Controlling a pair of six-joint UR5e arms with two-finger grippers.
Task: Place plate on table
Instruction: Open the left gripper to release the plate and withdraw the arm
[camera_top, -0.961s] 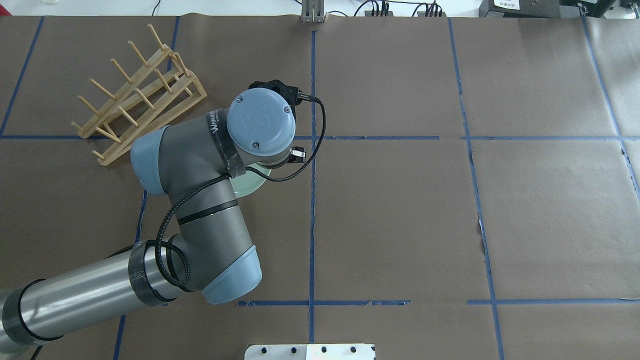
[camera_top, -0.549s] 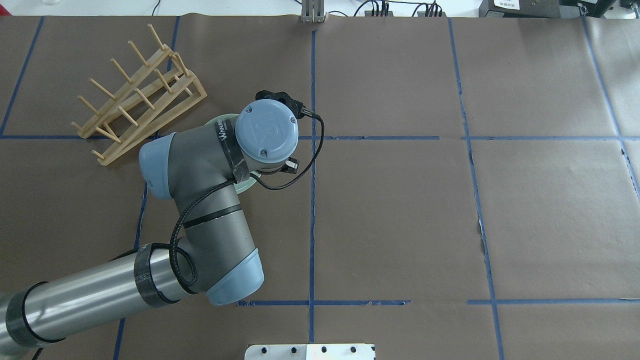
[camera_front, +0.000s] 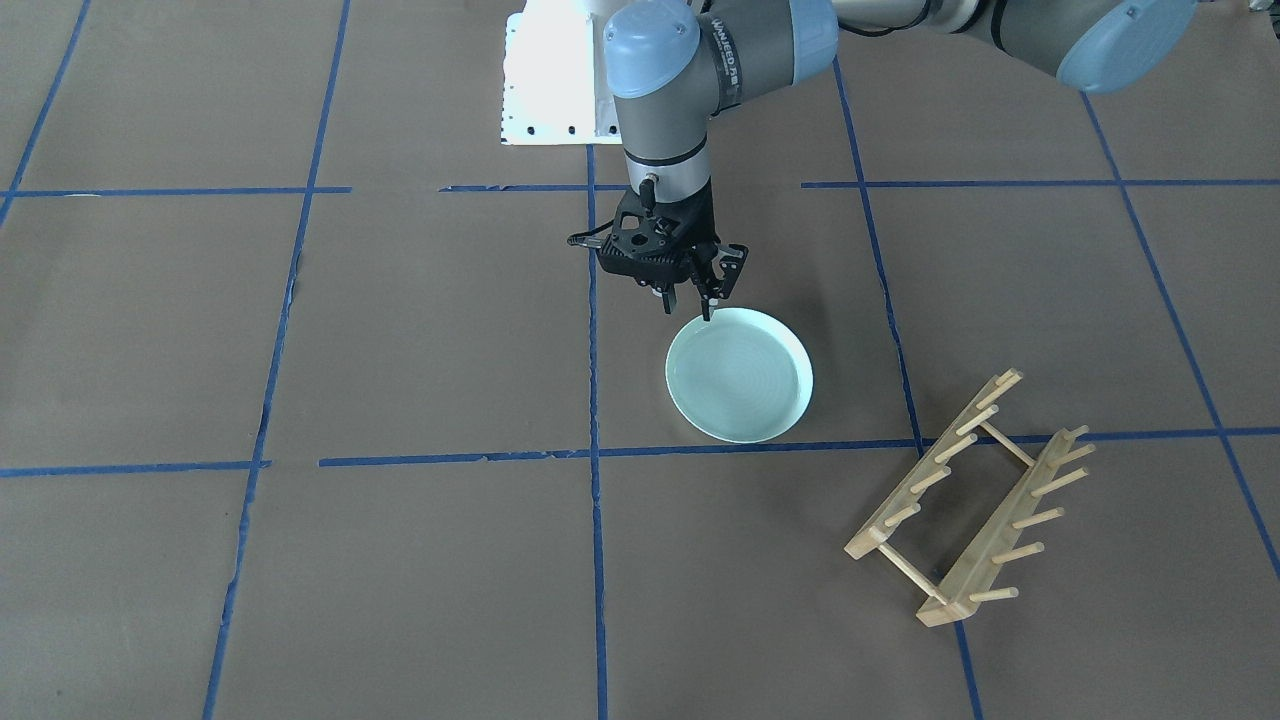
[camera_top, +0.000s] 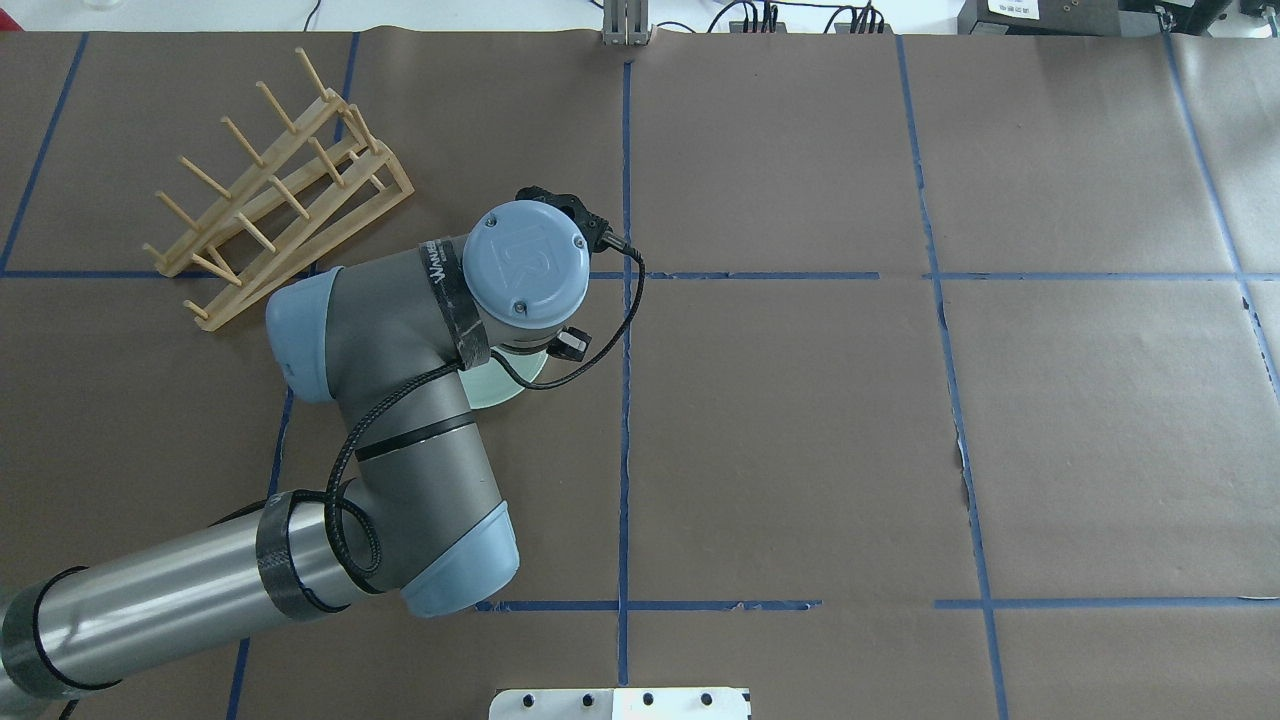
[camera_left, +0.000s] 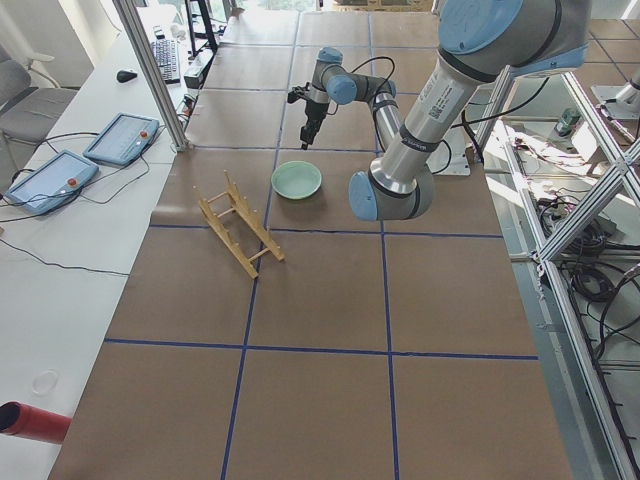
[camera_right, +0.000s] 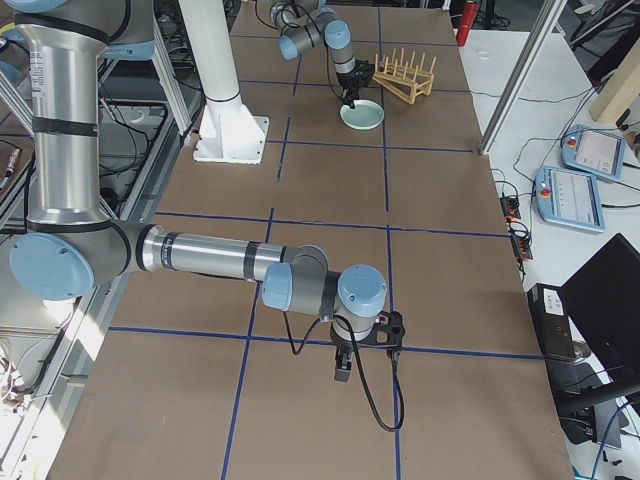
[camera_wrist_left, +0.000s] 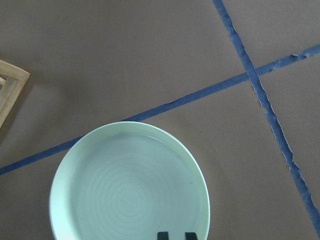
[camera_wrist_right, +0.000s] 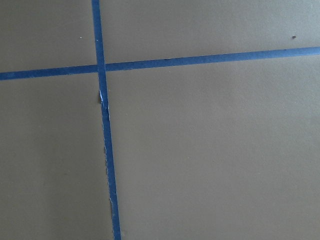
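The pale mint-green plate (camera_front: 740, 375) lies flat on the brown table (camera_front: 400, 330), just on the robot's side of a blue tape line. My left gripper (camera_front: 690, 303) hangs a little above the plate's rim nearest the robot, fingers pointing down, slightly apart and holding nothing. In the left wrist view the plate (camera_wrist_left: 130, 185) fills the lower half and two black fingertips (camera_wrist_left: 161, 235) show at the bottom edge with a gap between them. In the overhead view the wrist hides most of the plate (camera_top: 500, 385). My right gripper (camera_right: 345, 362) hovers over bare table far away; I cannot tell its state.
An empty wooden peg rack (camera_front: 970, 500) stands on the table beside the plate, on the side away from the robot's middle; it also shows overhead (camera_top: 280, 190). The white robot base (camera_front: 555, 80) sits at the table's edge. Operator pendants (camera_left: 70, 165) lie off the table.
The left wrist dipped towards the table half a second ago and has risen again. The plate now lies flat on the table, free of the fingers.
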